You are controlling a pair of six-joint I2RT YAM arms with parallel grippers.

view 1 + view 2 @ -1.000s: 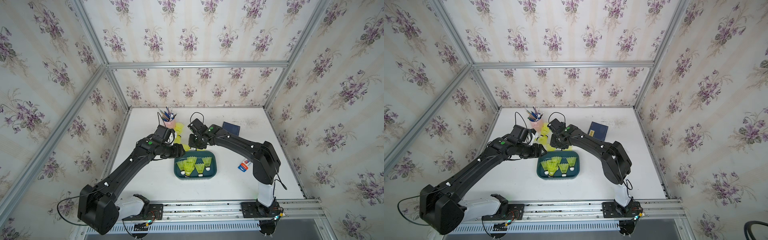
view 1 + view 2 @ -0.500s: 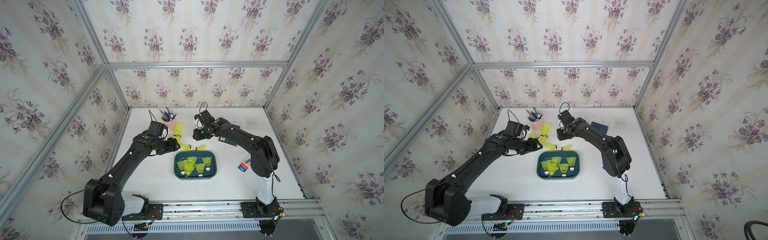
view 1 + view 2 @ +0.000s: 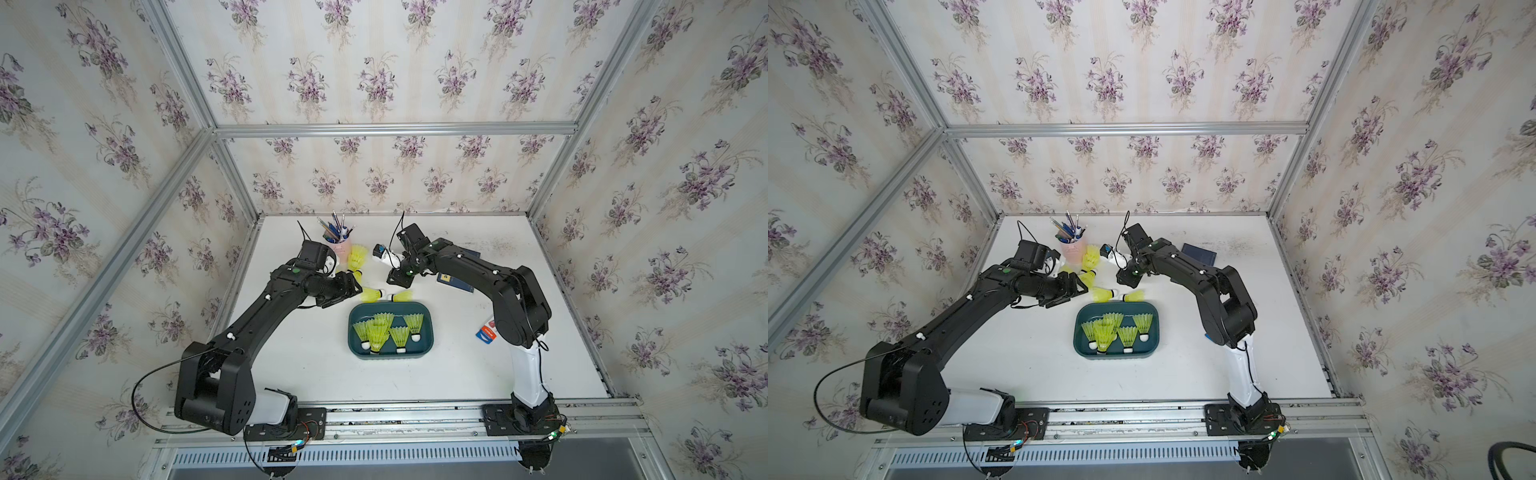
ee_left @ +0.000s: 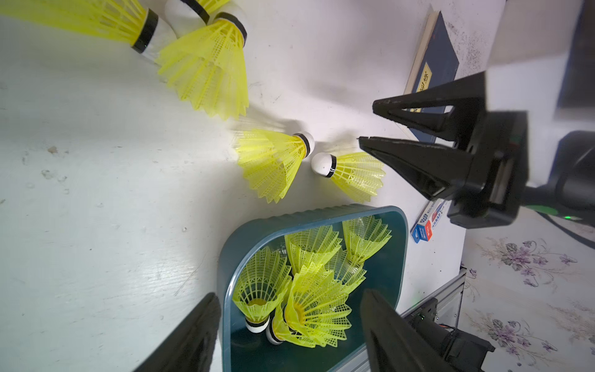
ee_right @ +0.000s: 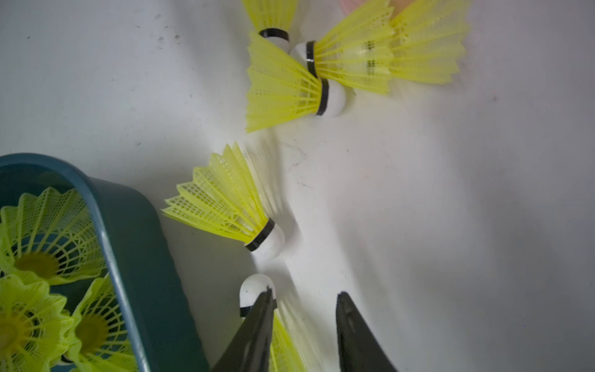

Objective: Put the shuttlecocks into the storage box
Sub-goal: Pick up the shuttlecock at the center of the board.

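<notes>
The dark teal storage box [image 3: 390, 305] [image 3: 1117, 304] holds several neon yellow shuttlecocks [image 3: 380, 332]. Two more shuttlecocks [image 3: 371, 294] [image 3: 402, 296] lie tip to tip on the table just behind it. A cluster of them [image 3: 357, 257] lies by the pen cup. My left gripper [image 3: 353, 287] [image 4: 289, 294] is open and empty, left of the pair, with the box rim [image 4: 225, 257] under it. My right gripper [image 3: 397, 280] [image 5: 306, 292] hovers low over the right-hand shuttlecock [image 4: 354, 174] [image 5: 254, 290]. Its jaws are apart but not yet around it.
A pink pen cup [image 3: 338, 245] stands at the back. A navy book [image 3: 455, 282] [image 4: 434, 64] lies under the right arm. A blue and red packet [image 3: 486, 332] lies right of the box.
Both grippers were close together at the box's far rim a second ago and have drawn apart. The two shuttlecocks behind the box now show. The right gripper has come down over one.
</notes>
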